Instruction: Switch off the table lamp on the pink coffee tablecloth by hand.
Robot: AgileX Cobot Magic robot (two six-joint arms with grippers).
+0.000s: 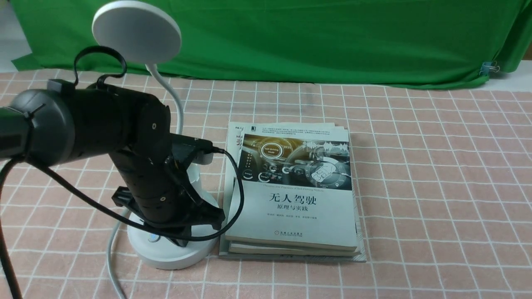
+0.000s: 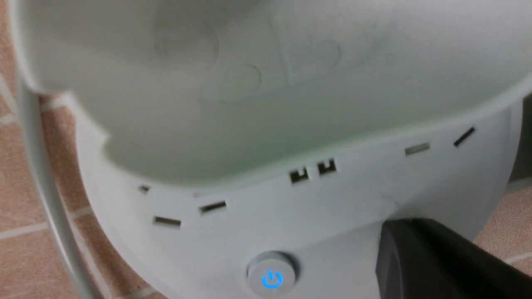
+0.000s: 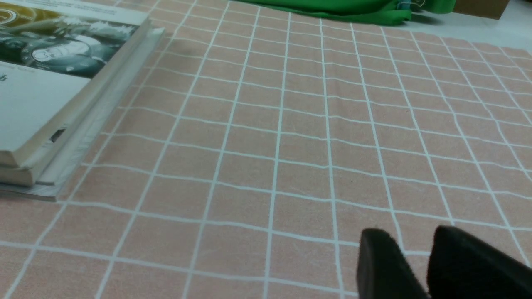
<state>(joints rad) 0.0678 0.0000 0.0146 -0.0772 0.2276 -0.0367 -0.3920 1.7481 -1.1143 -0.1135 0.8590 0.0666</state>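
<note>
The table lamp (image 1: 174, 253) stood on the near left part of the pink coffee tablecloth (image 1: 436, 187), with its round base (image 2: 332, 199) just beside the left edge of a stack of books (image 1: 295, 207). Its thin neck rose behind the arm and bent to the left, carrying the flat disc head (image 1: 137, 31) high in front of the green backdrop (image 1: 311, 37). On the base, a round power button (image 2: 271, 277) showed a blue symbol. The left arm entered from the left edge with the forearm almost level, then the wrist turned steeply downward, so the left gripper (image 1: 187, 234) pointed down onto the near side of the base. In the left wrist view only one black finger (image 2: 436, 257) appeared, beside the button, but the jaws were together. A white cable (image 1: 110, 257) ran from the base toward the near edge. The right gripper (image 3: 415, 261) hung low over bare cloth, right of the books, its fingers partly open and holding nothing.
</note>
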